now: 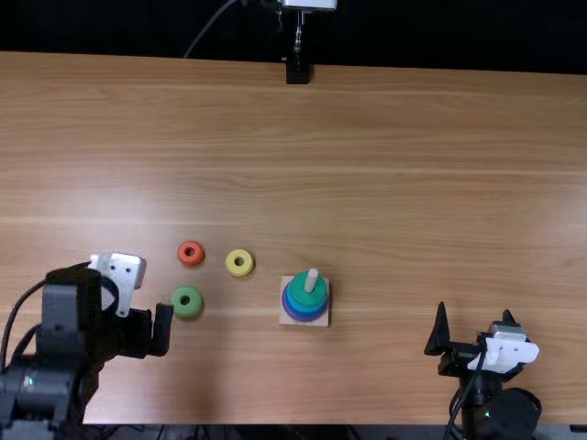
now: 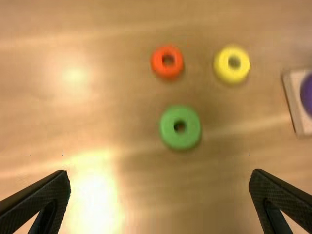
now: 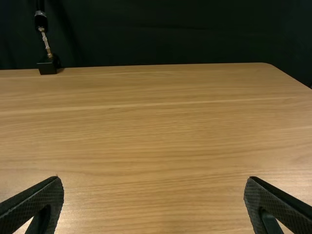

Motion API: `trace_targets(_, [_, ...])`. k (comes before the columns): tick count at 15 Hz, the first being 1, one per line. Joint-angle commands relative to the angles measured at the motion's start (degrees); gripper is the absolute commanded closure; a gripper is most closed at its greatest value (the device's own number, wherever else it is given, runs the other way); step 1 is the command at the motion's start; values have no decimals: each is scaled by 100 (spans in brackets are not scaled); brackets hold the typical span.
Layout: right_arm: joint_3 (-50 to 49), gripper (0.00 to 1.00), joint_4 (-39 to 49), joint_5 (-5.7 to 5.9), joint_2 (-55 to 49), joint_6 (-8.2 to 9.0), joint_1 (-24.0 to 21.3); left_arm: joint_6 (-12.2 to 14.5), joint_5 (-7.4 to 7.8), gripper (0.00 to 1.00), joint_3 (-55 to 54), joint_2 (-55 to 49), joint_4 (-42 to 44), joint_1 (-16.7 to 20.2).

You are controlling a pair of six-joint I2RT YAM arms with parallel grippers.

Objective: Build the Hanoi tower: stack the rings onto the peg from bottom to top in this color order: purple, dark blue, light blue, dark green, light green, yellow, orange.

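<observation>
The left gripper [image 1: 139, 334] is above the surface [image 1: 404, 183], close to its near left corner. In the left wrist view its two black fingers are released, spread wide to either side, with wood and loose rings visible beyond the gap.

The right gripper [image 1: 475, 310] is by the near edge, towards the near right corner. Its fingers are released too, standing well apart in the right wrist view, with bare wood between them.

Beyond the near edge, close to the middle of the surface from side to side, lies the square wooden base [image 1: 287, 321] with its peg [image 1: 312, 279] upright. The purple ring [image 1: 300, 318] is lowest on it; blue follows above, though how many blue rings there are is hard to tell. The dark green ring [image 1: 305, 291] tops the stack, and the pale peg tip sticks out through it.

Left of the base, well apart from it, the light green ring [image 1: 186, 311] lies flat, nearest of the three loose rings to the near edge. Farther off, between that ring and the base from side to side, the yellow ring [image 1: 229, 264] lies flat. The orange ring [image 1: 190, 261] is slightly farther from the near edge, left of the yellow one.

At the far edge is a black stand [image 1: 298, 72] with a metal rod.
</observation>
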Motion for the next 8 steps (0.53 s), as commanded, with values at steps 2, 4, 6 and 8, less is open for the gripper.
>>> trace_targets(2, [-352,0,-366,85,-73,-1,-54,-2,122,0,752,674,-619,4])
trace_targets(4, [-352,0,-366,95,-73,-1,-54,-2,100,0,1165,1368,-1357,-14])
trace_targets(6, [-352,0,-366,85,-73,-1,-54,-2,-26,0,1561,1886,-1979,-40])
trace_targets(8, [-352,0,-366,95,-73,-1,-54,19,-110,0,1886,2396,-2169,-67])
